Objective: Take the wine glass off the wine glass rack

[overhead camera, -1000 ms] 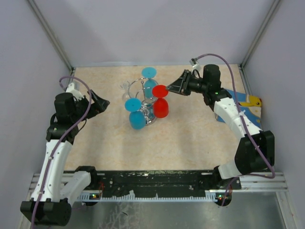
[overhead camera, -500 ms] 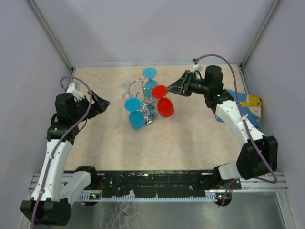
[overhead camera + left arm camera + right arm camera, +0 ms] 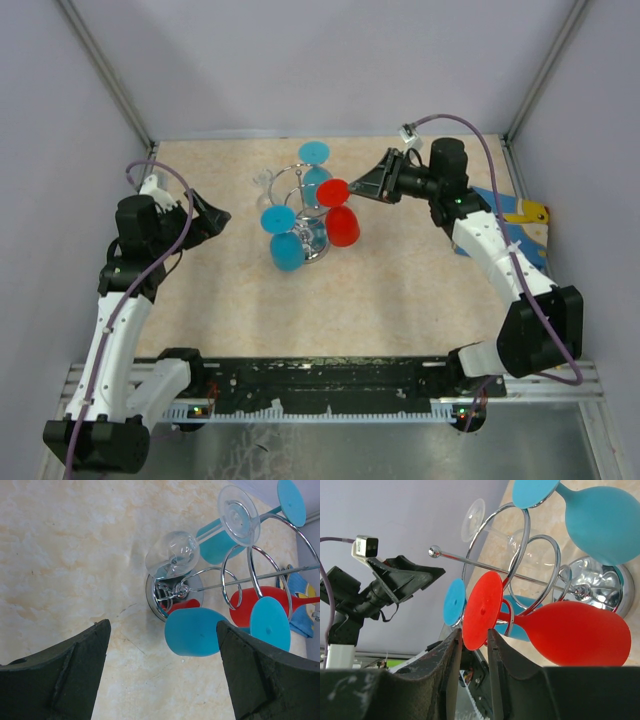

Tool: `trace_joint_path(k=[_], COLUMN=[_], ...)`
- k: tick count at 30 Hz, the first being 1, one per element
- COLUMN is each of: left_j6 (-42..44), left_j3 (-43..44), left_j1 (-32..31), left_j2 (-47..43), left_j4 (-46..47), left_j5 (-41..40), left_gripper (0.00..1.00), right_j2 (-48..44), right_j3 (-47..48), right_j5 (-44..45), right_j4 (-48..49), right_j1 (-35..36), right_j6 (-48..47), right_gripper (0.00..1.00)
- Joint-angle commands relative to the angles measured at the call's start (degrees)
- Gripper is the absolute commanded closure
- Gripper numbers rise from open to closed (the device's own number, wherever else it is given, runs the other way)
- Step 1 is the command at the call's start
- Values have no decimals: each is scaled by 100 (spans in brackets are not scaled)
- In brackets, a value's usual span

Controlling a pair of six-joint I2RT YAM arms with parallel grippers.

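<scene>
My right arm's fingers (image 3: 447,675) are drawn close together, and the flat round foot of the opaque red wine glass (image 3: 570,635) fills the slot between them. I read that as a pinch on the foot's rim, though the pad contact itself is hidden. In the wrist view the glass's long axis runs from that foot toward 3 o'clock, stem and then bowl, though it is hanging nearly plumb rather than lying sideways. From above, the foot sits just at 9 o'clock of the fingers, on the 3 o'clock side of the silver chrome wire wine glass rack (image 3: 592,577). The stem passes through one of the rack's curled hooks, so the glass is not yet free. As I judge it, the next move turns on drawing the stem out through the hook's open mouth, away from the central post, without dragging the rack. Opaque blue wine glasses (image 3: 600,520) and a clear wine glass (image 3: 172,555) hang on other hooks. My left arm's fingers (image 3: 60,680) are spread wide on nothing, well off at the rack's 9 o'clock over the beige mottled table (image 3: 400,290). A blue glass lies between them and the red one, so the right arm is the one placed for this.
</scene>
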Motion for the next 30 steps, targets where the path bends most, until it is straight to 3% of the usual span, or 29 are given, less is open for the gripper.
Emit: trace_joint_path(k=[1,17,30], left_j6=[-20,-12,-11], left_j3=[-13,-70,-153], left_j1=[10,10,7], left_j2=[-39,-15,-7], left_j4=[142,196,259], left_j5=[31,68,111], left_gripper=[8,8,8], right_j2=[-89,-307,-470], right_j3=[-43,-687,-706], right_j5=[-214,-369,-262], right_j4=[288,998,1025], right_j1=[102,121,258], right_j6=[61,543,675], right_gripper=[71,70,69])
